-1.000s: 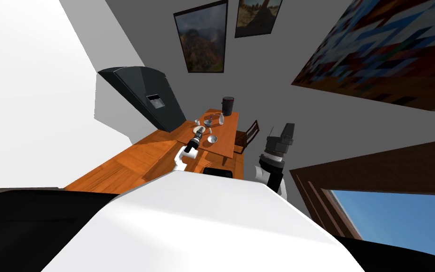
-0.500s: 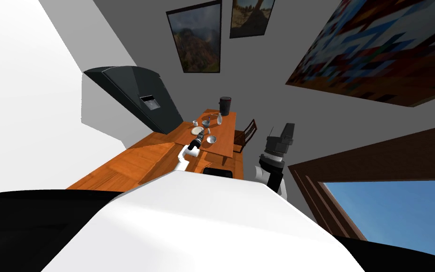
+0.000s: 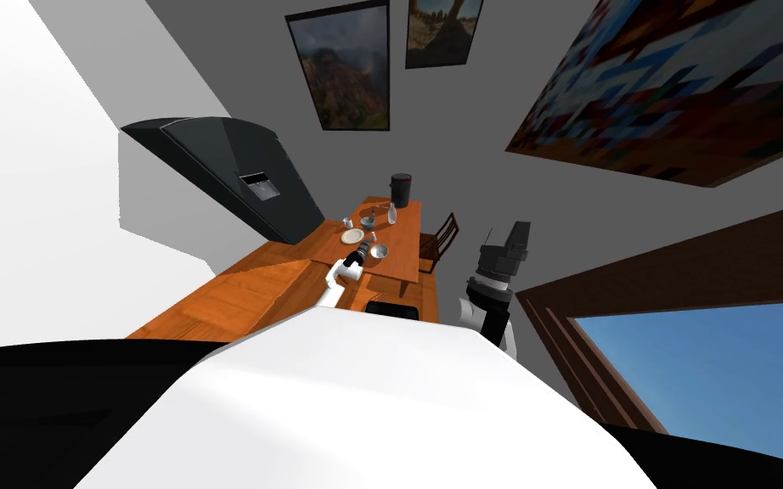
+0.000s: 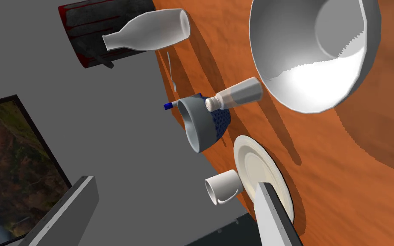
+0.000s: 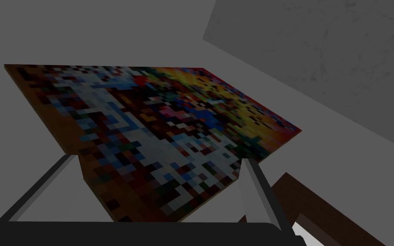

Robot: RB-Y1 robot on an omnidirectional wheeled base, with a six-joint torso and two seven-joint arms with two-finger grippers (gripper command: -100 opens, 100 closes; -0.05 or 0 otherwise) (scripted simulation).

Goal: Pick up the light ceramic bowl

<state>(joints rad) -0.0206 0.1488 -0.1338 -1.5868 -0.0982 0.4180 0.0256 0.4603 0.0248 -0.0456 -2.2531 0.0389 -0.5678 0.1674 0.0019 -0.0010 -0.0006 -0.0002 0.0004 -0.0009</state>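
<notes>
Head camera looks steeply down at the distant worktop [image 3: 407,238]. Left wrist camera, close above it, shares its white bowl [image 4: 316,55]. Right wrist camera faces a wall.

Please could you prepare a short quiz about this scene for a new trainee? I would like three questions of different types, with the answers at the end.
1. True or false: the left gripper is shut on the white bowl.
2. The mug stands: A) beside the plate; B) inside the white bowl; C) on top of the plate.
3. How many bowls stand on the table?

Key
1. False: its fingers are open and the bowl is not between them.
2. A.
3. Two: the white bowl and a blue-patterned bowl.
</notes>
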